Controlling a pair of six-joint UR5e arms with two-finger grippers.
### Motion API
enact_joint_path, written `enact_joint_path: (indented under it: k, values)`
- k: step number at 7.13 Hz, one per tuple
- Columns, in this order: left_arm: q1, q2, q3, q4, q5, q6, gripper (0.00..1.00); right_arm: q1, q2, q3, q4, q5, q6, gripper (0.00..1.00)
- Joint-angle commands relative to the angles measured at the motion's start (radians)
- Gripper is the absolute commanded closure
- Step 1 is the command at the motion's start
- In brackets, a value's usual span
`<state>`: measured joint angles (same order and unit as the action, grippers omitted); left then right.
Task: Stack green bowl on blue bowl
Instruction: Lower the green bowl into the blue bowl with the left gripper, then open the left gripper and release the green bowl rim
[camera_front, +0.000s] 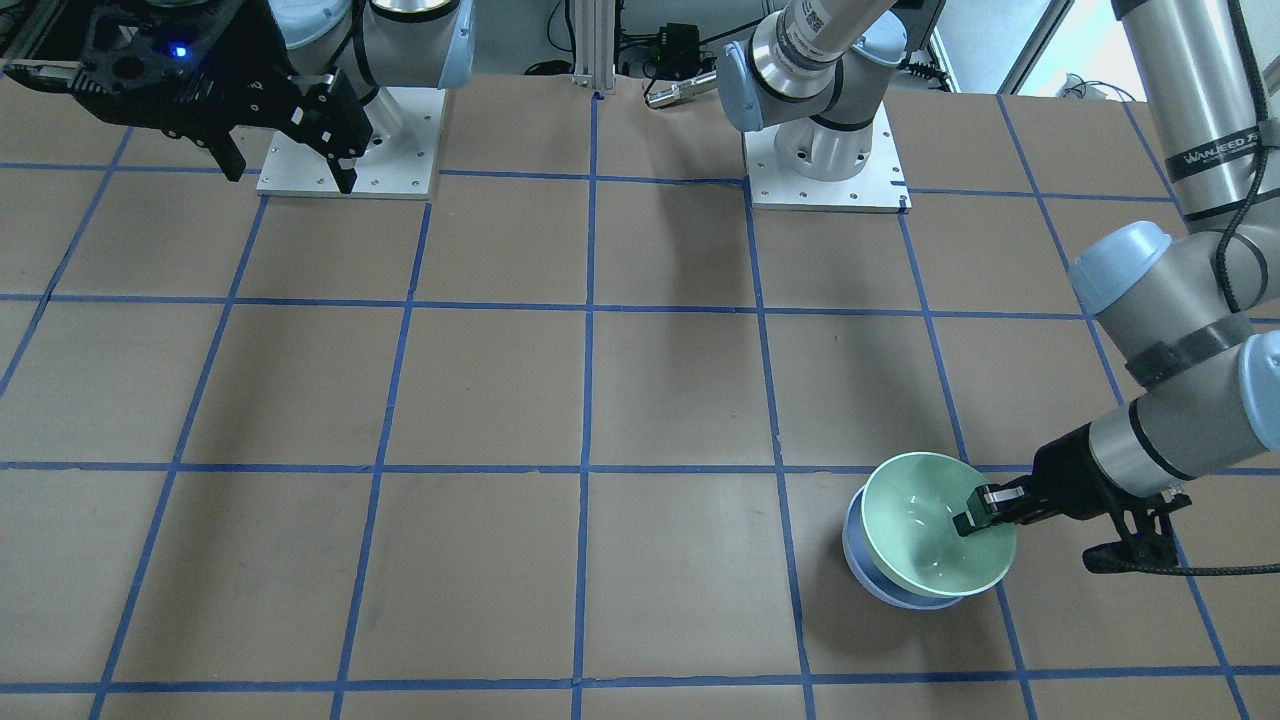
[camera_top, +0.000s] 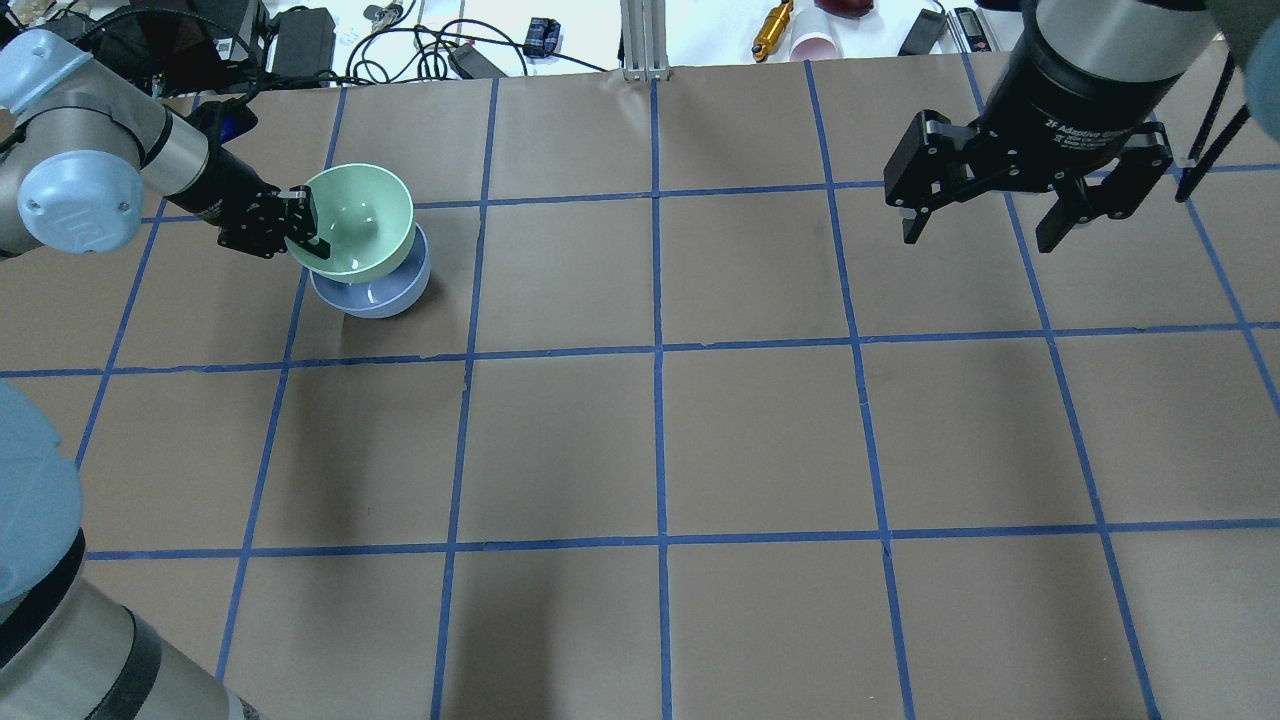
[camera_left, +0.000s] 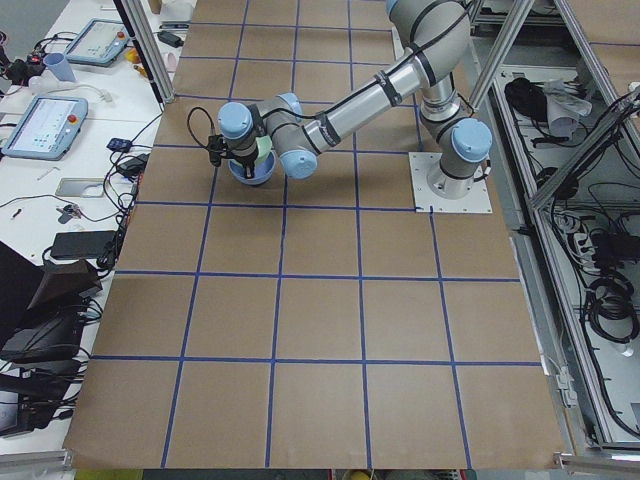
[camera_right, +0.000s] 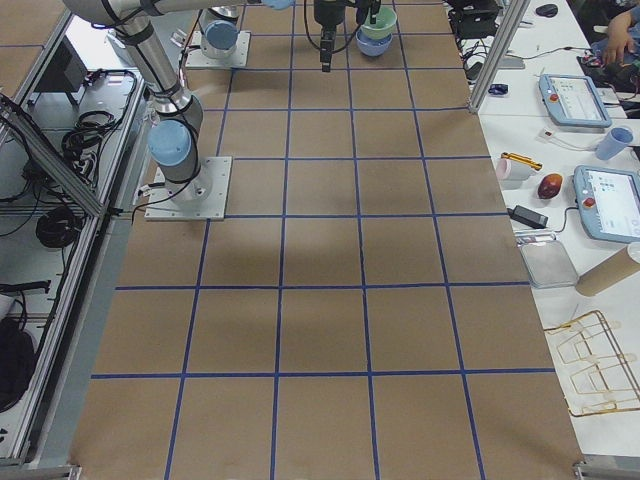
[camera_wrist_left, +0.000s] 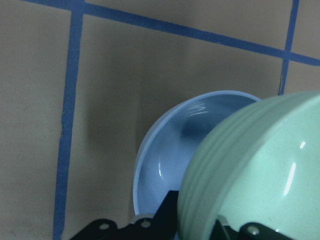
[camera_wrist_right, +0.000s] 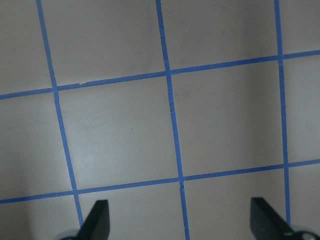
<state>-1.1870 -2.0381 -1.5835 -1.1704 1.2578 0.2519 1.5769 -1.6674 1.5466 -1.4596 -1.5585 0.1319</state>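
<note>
The green bowl is tilted and partly inside the blue bowl, which sits on the table at the far left. My left gripper is shut on the green bowl's rim, one finger inside and one outside. The same shows in the front-facing view: green bowl, blue bowl, left gripper. The left wrist view shows the green bowl over the blue bowl. My right gripper is open and empty, high above the table's far right.
The table is brown paper with a blue tape grid. Cables, a cup and tools lie beyond the far edge. Both arm bases stand at the robot's side of the table.
</note>
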Motion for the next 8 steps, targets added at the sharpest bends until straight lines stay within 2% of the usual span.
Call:
enact_joint_path:
  k: [1, 2, 6, 7, 8]
  values:
    - [0.0, -0.001, -0.001, -0.008, 0.002, 0.0, 0.93, 0.0, 0.0, 0.0, 0.001, 0.0, 0.0, 0.0]
    - [0.001, -0.001, -0.001, -0.014, 0.0, -0.002, 0.01, 0.0, 0.0, 0.001, -0.001, 0.0, 0.0, 0.0]
    - [0.001, 0.027, -0.001, -0.023, 0.011, 0.001, 0.0, 0.0, 0.0, 0.0, -0.001, 0.0, 0.0, 0.0]
    - [-0.002, 0.048, 0.003, -0.059, 0.012, 0.001, 0.0, 0.0, 0.0, 0.001, -0.001, 0.0, 0.0, 0.0]
    - [-0.012, 0.077, 0.013, -0.101, 0.055, 0.0, 0.0, 0.0, 0.0, 0.0, -0.001, 0.0, 0.0, 0.0]
